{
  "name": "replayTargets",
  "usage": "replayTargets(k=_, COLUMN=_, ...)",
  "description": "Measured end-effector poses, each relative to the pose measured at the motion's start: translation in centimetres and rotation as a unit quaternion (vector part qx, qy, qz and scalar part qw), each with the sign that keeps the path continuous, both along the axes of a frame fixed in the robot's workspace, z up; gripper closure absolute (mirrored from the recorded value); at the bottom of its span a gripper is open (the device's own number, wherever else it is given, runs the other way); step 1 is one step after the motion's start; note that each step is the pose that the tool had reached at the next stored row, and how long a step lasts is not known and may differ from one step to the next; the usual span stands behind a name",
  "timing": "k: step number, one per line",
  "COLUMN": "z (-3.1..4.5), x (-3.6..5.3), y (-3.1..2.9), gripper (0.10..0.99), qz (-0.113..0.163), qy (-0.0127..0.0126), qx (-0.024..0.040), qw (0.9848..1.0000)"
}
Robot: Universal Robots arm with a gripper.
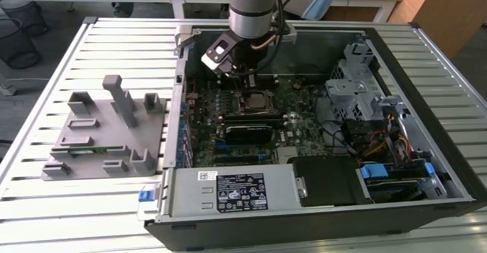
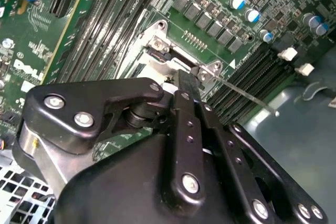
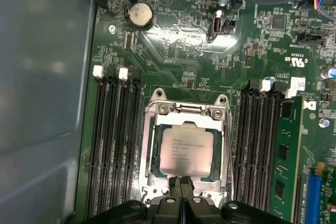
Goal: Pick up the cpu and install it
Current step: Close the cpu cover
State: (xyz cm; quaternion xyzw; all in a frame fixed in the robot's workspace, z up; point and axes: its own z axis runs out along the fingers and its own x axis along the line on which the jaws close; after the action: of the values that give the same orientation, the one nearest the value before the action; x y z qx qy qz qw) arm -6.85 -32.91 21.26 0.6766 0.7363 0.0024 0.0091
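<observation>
The cpu [image 3: 186, 151], a flat square chip with a silver top, lies in its metal-framed socket [image 3: 157, 109] on the green motherboard [image 3: 173, 51]. In the exterior view the cpu [image 1: 257, 100] shows in the middle of the open computer case [image 1: 396, 42]. My gripper [image 3: 180, 186] hangs just above one edge of the socket, its two black fingers pressed together with nothing between them. In the exterior view the gripper [image 1: 245, 81] sits low inside the case, beside the chip. The second wrist view looks past the gripper [image 2: 188, 81] to a thin metal lever [image 2: 247, 95] beside the socket.
Black memory slots [image 3: 113, 145] flank the socket, with a green memory stick [image 3: 286, 156] seated on one side. A black block [image 1: 247, 130], the power supply [image 1: 228, 193], a drive cage [image 1: 354, 90] and cables crowd the case. A grey fixture [image 1: 106, 133] stands at the exterior view's left.
</observation>
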Motion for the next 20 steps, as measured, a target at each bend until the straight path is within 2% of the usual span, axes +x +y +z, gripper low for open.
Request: replayTargets(k=20, z=-1.44, x=-0.05, y=0.06, gripper=0.980, qz=0.000, qy=0.0003, qx=-0.0003, qw=1.0000)
